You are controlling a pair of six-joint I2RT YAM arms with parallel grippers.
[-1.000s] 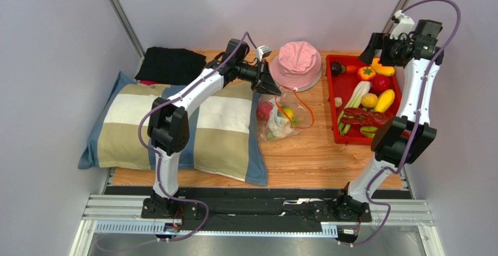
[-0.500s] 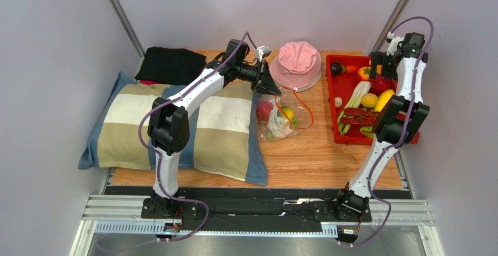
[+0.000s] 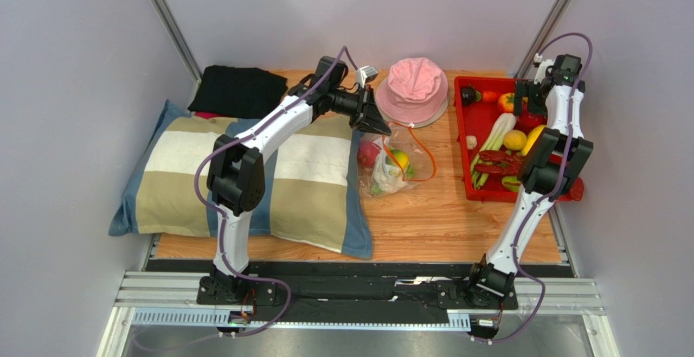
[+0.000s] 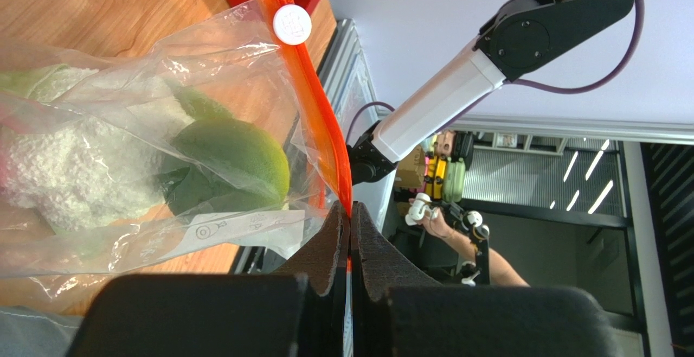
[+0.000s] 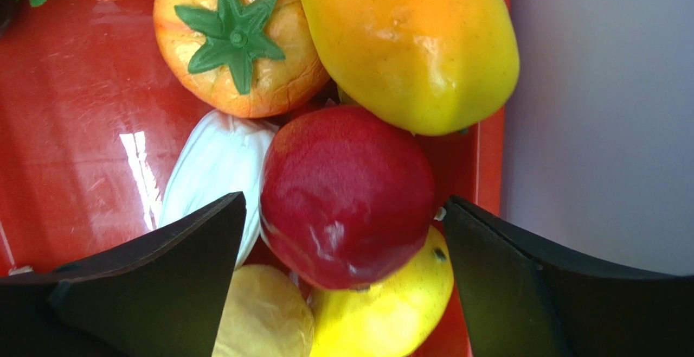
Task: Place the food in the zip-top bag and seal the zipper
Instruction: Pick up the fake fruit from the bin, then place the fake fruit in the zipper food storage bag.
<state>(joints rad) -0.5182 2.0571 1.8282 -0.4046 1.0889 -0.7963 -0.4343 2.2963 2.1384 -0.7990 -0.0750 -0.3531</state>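
**Bag pinched at its zipper, right jaws wide over the tray**

We see the striped pillow (image 3: 244, 178) on the table's left and the red tray (image 3: 482, 123) on its right. The zip-top bag (image 3: 397, 162) lies between them on the wood, against the pillow's edge, with a green fruit (image 4: 236, 162) among the food inside. Our right gripper (image 5: 344, 206) hangs spread wide above the tray, its fingers on either side of a red fruit (image 5: 346, 178). Our left gripper (image 4: 350, 220) is clenched on the zipper (image 4: 322, 129) at the bag's mouth.

Down it comes: the right arm (image 3: 562, 106) has dropped from its raised pose and folded in over the back of the glossy red plastic tray (image 3: 482, 119). The right fingers (image 5: 163, 276) now sit spread around a round dark-red toy fruit (image 5: 346, 194).
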